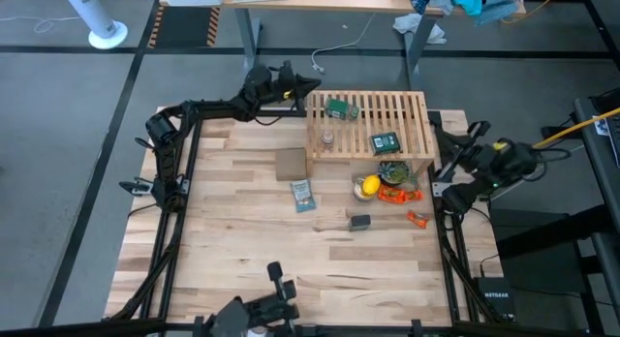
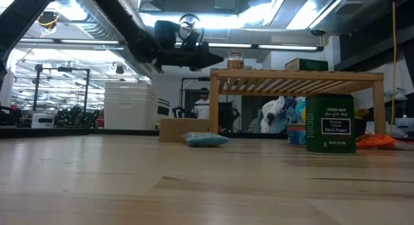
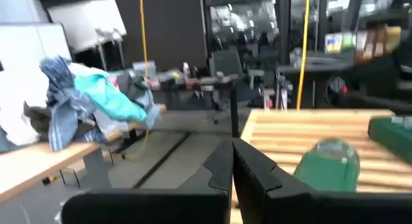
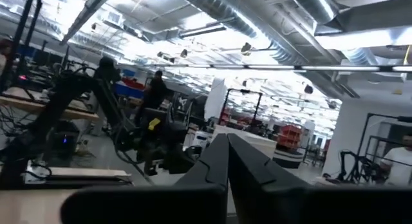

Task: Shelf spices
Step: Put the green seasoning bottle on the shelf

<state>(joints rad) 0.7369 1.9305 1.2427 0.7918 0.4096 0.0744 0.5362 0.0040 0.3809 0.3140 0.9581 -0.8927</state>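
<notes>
The shelf [image 1: 387, 119] is a light wooden slat rack at the table's far right. On it a green bottle [image 1: 339, 109] lies on its side and a small glass jar [image 1: 327, 138] stands, and a green-labelled tin [image 1: 386, 141] lies there too. Another tin [image 2: 330, 123] stands on the table nearer the front [image 1: 360, 222]. My left gripper [image 1: 312, 84] is shut and hangs level just off the shelf's far left corner, above slat height [image 2: 217, 57]. In its wrist view the bottle [image 3: 331, 163] shows beyond the fingers [image 3: 233, 166]. My right gripper [image 1: 446, 190] is shut at the table's right edge, tipped upward [image 4: 226, 153].
A yellow lemon [image 1: 368, 187] and orange items [image 1: 399, 194] lie in front of the shelf. A brown cardboard box [image 1: 290, 164] and a blue-and-white packet [image 1: 302, 194] sit mid-table. The near half of the table [image 1: 242, 269] is bare wood.
</notes>
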